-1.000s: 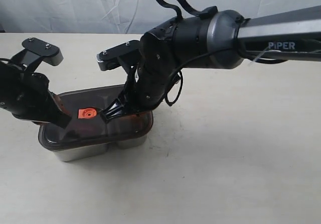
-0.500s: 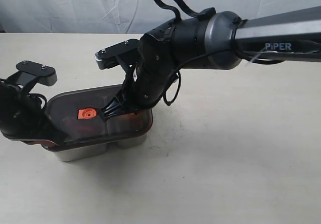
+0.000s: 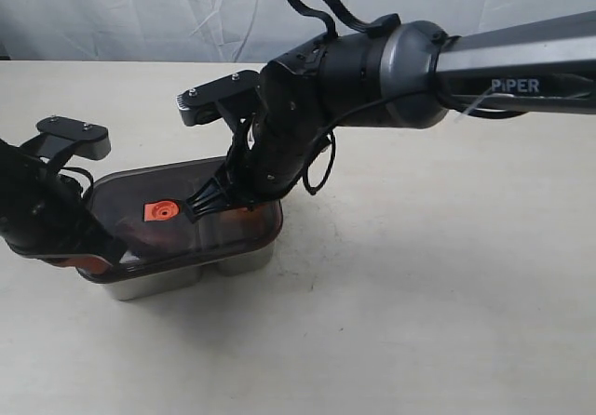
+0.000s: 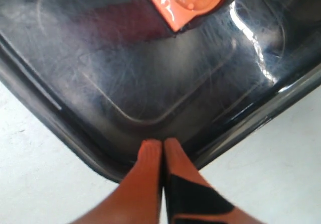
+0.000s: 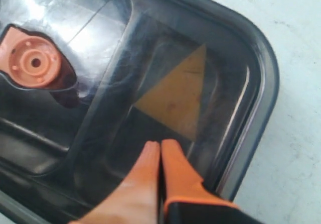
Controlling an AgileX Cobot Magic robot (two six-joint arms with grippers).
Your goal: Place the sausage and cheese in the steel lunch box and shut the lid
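Step in hand: closing lid.
- Lid (image 3: 200, 206) lies on lunch box (image 3: 154, 283) on counter (image 3: 419, 294).
- Cheese (image 5: 175, 101) and dim red sausage (image 4: 120, 25) show through lid, inside box.
- Left tool (image 4: 162, 146): pinched together, empty, tips on lid corner.
- Right tool (image 5: 160, 147): pinched together, empty, tips on lid above cheese.

Next, likely: even downward press at both ends to seat seal. Whether lid is fully seated: cannot tell.

The lunch box (image 3: 240, 264) stands on the worktop (image 3: 419, 303), left of centre in the exterior view, with the lid (image 3: 182, 235) lying on top of it. The valve (image 3: 161, 210) sits on the lid's left half. The cheese (image 5: 175, 101) lies inside the box under the lid's right end. The left tool (image 4: 161, 148) is at the lid's left end, the right tool (image 5: 160, 148) on the lid, just right of the valve.
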